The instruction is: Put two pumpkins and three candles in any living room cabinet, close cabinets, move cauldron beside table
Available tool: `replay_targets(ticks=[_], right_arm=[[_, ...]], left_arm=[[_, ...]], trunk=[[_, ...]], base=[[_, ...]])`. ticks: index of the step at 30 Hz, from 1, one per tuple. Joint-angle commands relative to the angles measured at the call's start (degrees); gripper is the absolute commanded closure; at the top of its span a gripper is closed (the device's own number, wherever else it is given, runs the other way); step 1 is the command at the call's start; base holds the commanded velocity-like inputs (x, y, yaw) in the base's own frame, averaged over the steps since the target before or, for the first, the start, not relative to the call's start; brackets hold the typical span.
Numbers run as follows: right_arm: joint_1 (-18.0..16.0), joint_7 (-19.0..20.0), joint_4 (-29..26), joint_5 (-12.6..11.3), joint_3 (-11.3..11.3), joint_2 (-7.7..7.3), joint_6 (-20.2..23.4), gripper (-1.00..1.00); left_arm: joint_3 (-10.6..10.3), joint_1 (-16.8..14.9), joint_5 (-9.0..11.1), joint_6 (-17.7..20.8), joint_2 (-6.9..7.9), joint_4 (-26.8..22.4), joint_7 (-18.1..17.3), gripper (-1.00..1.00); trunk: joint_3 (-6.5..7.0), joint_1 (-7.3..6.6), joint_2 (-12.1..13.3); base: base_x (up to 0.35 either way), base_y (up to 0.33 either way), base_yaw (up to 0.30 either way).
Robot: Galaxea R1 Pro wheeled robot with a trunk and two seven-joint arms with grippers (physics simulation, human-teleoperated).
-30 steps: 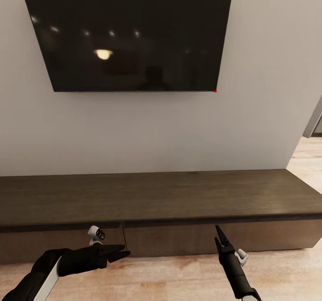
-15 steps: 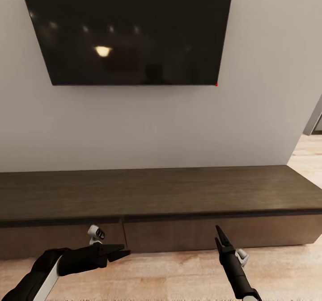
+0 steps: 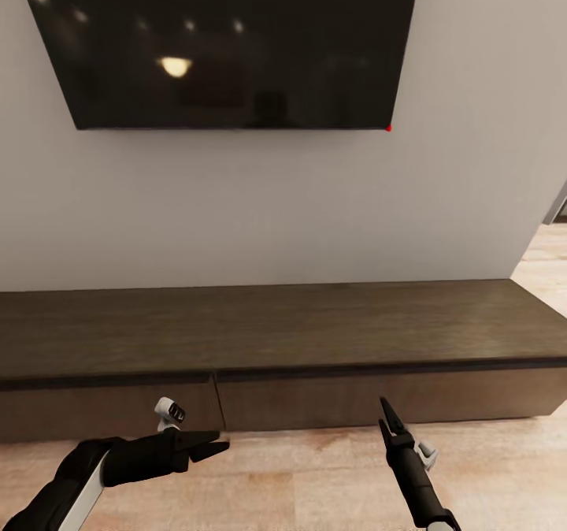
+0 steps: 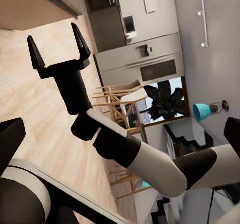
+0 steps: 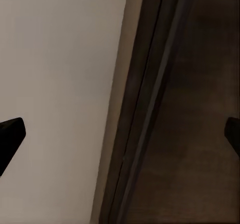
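left gripper [image 3: 211, 446] fingers look nearly together in the head view, pointing sideways toward the other arm, holding nothing; right gripper [image 3: 383, 417] seen edge-on there as a thin spike, but the left wrist view shows it [image 4: 59, 45] with its two black prongs spread apart and empty, and the right wrist view has its fingertips [image 5: 11, 130] at opposite edges of the picture, so wide apart. both hang low over the pale wood-plank floor [image 3: 315, 476], just in front of the long low dark-brown wood cabinet [image 3: 276, 334] with a flat bare top and two drawer fronts [image 3: 331, 401] that look flush shut. above it a big black wall-mounted tv screen [image 3: 228, 42] on the off-white wall [image 3: 276, 208]. the left wrist view looks back at grey kitchen units [image 4: 137, 59], light wood chairs [image 4: 117, 102] and a teal lampshade [image 4: 202, 112]. progress, judged: nothing in hand, no pumpkins, candles or cauldron where the cameras look, so can't tell what's already stowed — the cabinet looks closed, which fits either not started or finished with it; cauldron placement unconfirmed. versus the earlier frames: tv and cabinet sit higher in the picture, and more floor shows below the drawers — whole picture shifted, so camera or base moved, not the furniture; arms sit in the same pose in the picture.
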Motion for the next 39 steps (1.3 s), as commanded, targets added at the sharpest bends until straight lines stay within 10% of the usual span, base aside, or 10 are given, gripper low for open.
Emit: replay_targets(ticks=[1, 19, 39], right_arm=[[-0.03, 0.22, 0.02, -0.4, -0.11, 0.04, 0.37, -1.0], [-0.54, 0.22, 0.27, -0.32, -0.09, 0.13, 0.36, -1.0], [-1.05, 0.22, 0.99, -0.31, -0.02, 0.13, 0.36, -1.0]], left_arm=[[-0.15, -0.03, 0.21, 0.6, 0.06, 0.01, -0.1, -1.0], [-0.18, -0.03, 0.21, 0.6, 0.06, -0.08, -0.1, -1.0], [0.24, -0.03, 0.27, 0.6, 0.06, -0.15, -0.28, -1.0]], trunk=[[-0.28, 0.01, -0.04], [-3.38, 0.37, -0.22], [-3.38, 0.37, -0.22]], base=[[0.0, 0.0, 0.0], [0.0, 0.0, 0.0], [0.064, 0.0, 0.0]])
